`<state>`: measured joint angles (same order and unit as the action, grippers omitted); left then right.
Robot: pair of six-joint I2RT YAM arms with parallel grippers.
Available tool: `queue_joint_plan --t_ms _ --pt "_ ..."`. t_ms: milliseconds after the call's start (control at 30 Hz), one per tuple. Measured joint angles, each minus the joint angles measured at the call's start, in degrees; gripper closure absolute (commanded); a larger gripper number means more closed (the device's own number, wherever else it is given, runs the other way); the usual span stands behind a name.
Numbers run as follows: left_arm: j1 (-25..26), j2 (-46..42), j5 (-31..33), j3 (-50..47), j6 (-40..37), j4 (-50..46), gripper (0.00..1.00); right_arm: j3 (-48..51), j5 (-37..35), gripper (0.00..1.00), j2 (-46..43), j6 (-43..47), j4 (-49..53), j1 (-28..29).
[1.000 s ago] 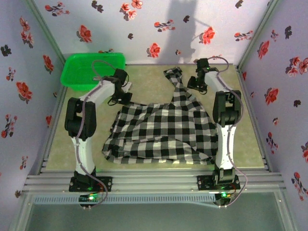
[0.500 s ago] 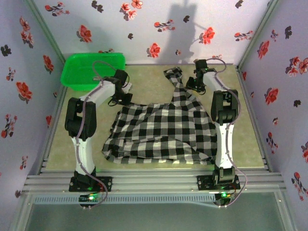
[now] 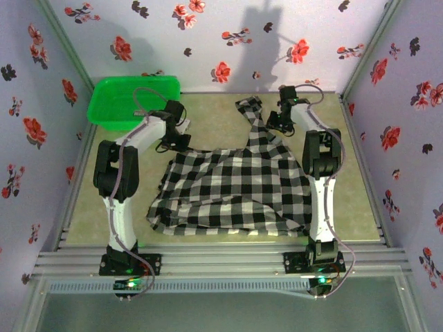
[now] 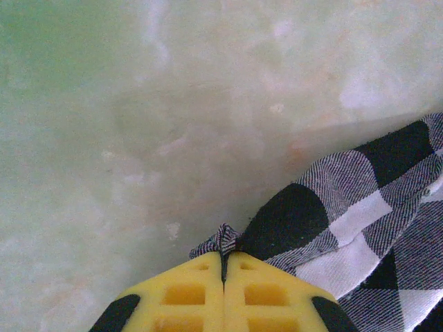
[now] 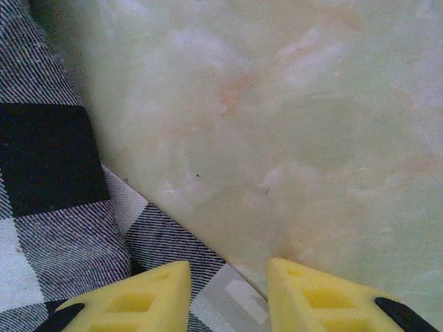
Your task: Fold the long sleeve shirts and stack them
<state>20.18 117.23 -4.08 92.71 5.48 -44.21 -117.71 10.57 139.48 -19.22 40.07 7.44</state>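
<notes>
The black-and-white checked long sleeve shirt (image 3: 232,187) lies spread across the table, one sleeve (image 3: 252,114) reaching to the back. My left gripper (image 3: 181,140) is at the shirt's back left corner, shut on a small pinch of the shirt's edge (image 4: 225,238); its yellow pads (image 4: 187,290) press together. My right gripper (image 3: 275,119) hovers at the sleeve's right edge, open, with the edge of the shirt (image 5: 173,238) and bare table between its fingertips (image 5: 156,290).
A green plastic basket (image 3: 135,97) stands at the back left, just behind the left arm. Flowered walls enclose the table (image 3: 208,114) on three sides. Bare marbled table surface (image 5: 291,124) lies to the right of the sleeve.
My right gripper has shifted slightly left and back, closer to the sleeve. The left gripper and the shirt have stayed in place.
</notes>
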Motion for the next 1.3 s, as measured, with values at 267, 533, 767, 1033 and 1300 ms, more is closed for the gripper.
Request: queue_joint_plan --t_ms 267,533,767,1033,1300 --pt "0.09 0.0 0.0 0.0 0.02 0.02 1.0 0.0 -1.05 0.7 0.04 -0.02 0.26 0.39" --pt "0.09 0.0 0.0 0.0 0.02 0.02 1.0 -1.25 -5.29 0.7 0.48 1.53 2.25 2.03" --pt "0.09 0.0 0.0 0.0 0.02 0.0 1.0 -5.33 -9.16 0.73 2.43 3.21 6.75 3.78" --pt "0.09 0.0 0.0 0.02 0.0 -0.09 1.0 -6.03 -13.03 0.96 2.73 3.76 8.83 4.96" --pt "0.07 0.0 0.02 0.02 0.0 -0.39 1.0 -6.51 -12.96 1.0 2.58 2.71 9.64 5.09"
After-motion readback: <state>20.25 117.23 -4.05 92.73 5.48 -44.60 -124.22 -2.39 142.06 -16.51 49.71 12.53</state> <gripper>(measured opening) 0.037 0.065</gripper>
